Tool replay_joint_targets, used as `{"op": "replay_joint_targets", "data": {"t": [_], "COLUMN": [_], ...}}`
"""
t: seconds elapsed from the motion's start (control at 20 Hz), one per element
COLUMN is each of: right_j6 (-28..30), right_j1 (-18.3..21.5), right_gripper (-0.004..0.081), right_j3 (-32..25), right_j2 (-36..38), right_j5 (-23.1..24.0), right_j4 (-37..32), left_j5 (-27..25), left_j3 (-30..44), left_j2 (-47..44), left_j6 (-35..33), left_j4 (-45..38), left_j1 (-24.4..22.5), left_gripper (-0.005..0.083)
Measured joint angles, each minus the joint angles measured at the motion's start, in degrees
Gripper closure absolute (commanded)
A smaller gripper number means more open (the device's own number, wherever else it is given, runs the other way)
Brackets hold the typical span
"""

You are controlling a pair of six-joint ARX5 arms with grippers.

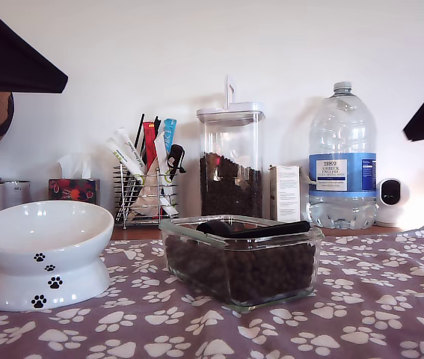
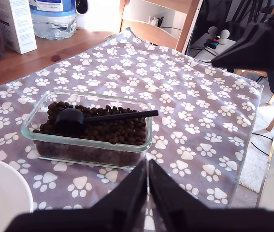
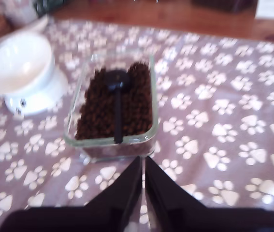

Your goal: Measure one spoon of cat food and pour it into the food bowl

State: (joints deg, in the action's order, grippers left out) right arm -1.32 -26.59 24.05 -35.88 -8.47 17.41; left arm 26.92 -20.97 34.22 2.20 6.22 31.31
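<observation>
purple paw-print cloth (image 1: 361,299) fills the near part of the exterior view, and on it, just right of centre, sits the clear glass dish (image 1: 189,258) you need. it is full of cat food (image 1: 256,273), and the spoon (image 1: 230,228) lies on top of the kibble with its handle reaching toward the exterior view's right, over the rim. the food bowl (image 1: 17,247) stands at the exterior view's left, near the dish but apart from it, and looks bare inside.

your first end effector (image 2: 148,180) and your second end effector (image 3: 143,176) both hang above the cloth, short of the dish, fingers pressed together and grasping nothing.

by my reading nothing of the task is done yet: you have the spoon to pick up, a scoop to fill, and the pour into the bowl left. further back stand a lidded canister (image 1: 230,161) and a water bottle (image 1: 342,157).
</observation>
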Motion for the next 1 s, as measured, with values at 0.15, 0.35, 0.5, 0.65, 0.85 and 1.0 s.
{"op": "replay_joint_targets", "data": {"t": [0.15, 0.35, 0.5, 0.65, 0.85, 1.0], "right_j6": [3.85, 6.36, 7.50, 7.78, 8.55, 8.72], "right_j1": [-1.29, -1.64, -1.64, -1.64, -1.64, -1.64], "right_gripper": [0.0747, 0.0747, 0.0747, 0.0739, 0.0659, 0.0642], "right_j3": [5.64, 11.98, 16.26, 22.93, 32.48, 40.11], "right_j2": [-6.78, -15.50, -21.27, -26.32, -34.84, -42.40], "right_j5": [-0.07, -0.28, -2.10, -4.79, -9.20, -9.22], "right_j4": [-0.17, 2.16, 4.57, 8.68, 17.00, 24.26], "left_j5": [0.00, -1.01, -3.15, -4.28, -4.35, -4.35], "left_j3": [0.00, 0.00, 0.00, 0.00, 0.00, 0.00], "left_j2": [0.00, 0.07, 2.80, 9.31, 13.11, 13.11], "left_j6": [0.28, 1.84, 2.25, 3.72, 3.82, 3.82], "left_j4": [0.00, -0.24, -1.44, -2.60, -4.15, -4.20], "left_j1": [0.11, 2.14, 4.02, 5.84, 7.06, 7.13], "left_gripper": [0.0793, 0.0793, 0.0793, 0.0793, 0.0793, 0.0793]}}
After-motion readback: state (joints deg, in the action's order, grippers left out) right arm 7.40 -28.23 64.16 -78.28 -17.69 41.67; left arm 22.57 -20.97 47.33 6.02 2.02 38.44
